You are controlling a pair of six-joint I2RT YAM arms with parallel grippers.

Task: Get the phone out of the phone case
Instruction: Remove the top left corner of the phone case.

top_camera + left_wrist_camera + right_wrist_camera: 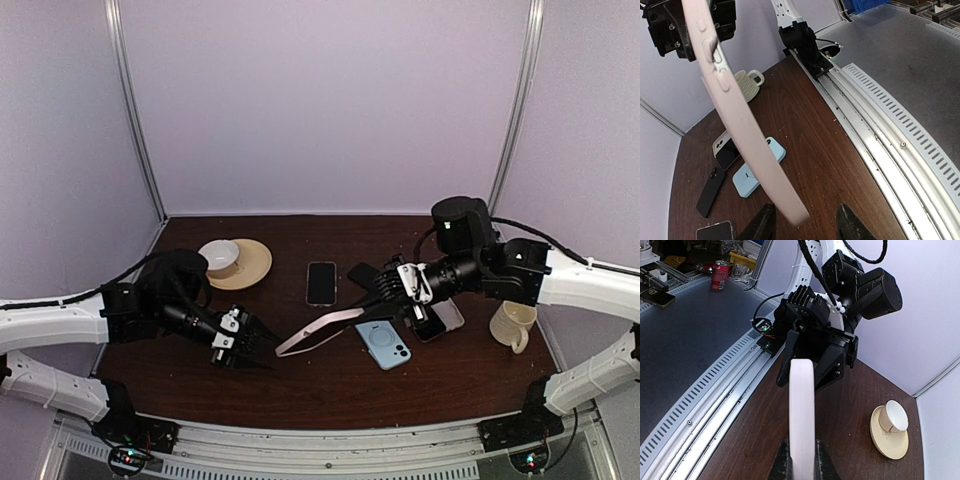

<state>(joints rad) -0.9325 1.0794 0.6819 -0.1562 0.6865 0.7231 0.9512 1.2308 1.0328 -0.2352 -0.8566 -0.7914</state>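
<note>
Likely light & bendy pink case (320, 330); right tool (370, 306) pinches one end, left tool (268, 347) spread round other tip; hold by rim

The pale pink phone case (322, 328) hangs edge-on, slanted above the counter (330, 390); a dark-screened phone (321, 283) lies flat just behind.

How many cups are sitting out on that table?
2. A white cup sits on a saucer at the far left. A cream mug stands on the right side. Another could be hidden behind the robot.
</note>
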